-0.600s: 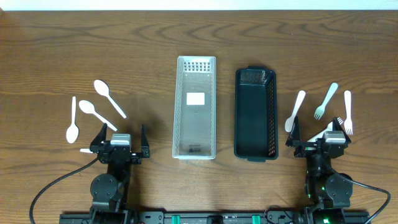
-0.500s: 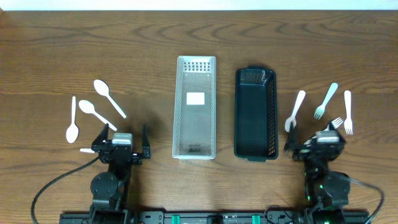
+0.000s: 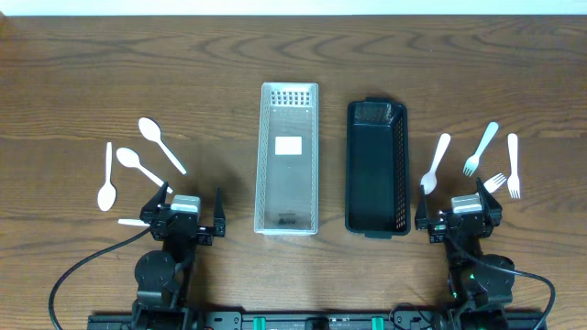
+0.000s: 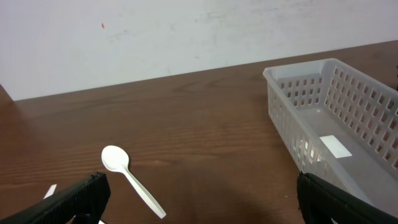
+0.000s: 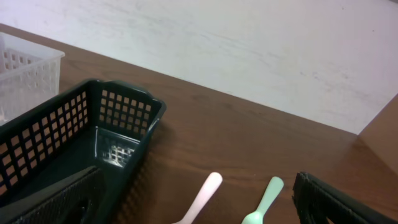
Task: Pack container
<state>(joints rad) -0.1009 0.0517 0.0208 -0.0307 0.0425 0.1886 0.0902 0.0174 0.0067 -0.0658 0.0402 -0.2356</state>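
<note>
A white slotted basket [image 3: 289,156] and a dark green basket [image 3: 376,170] lie side by side at mid table, both empty. Three white spoons [image 3: 138,165] lie at the left. At the right lie a white spoon [image 3: 435,163], a pale green fork [image 3: 481,147] and two white forks [image 3: 513,165]. My left gripper [image 3: 191,197] is open and empty just below the spoons. In the left wrist view it [image 4: 199,199] frames one spoon [image 4: 130,177]. My right gripper [image 3: 458,200] is open and empty. In the right wrist view it [image 5: 199,202] faces the spoon handle [image 5: 202,196] and the green fork handle [image 5: 264,199].
The white basket's wall [image 4: 348,118] stands to the right of my left gripper. The dark basket's corner [image 5: 93,124] stands to the left of my right gripper. A white utensil's handle sticks out beside the left arm. Bare wood lies behind the baskets.
My right gripper has swung a little to the left, uncovering more of the nearest fork. My left gripper has shifted slightly to the right. The cutlery and baskets have not moved.
</note>
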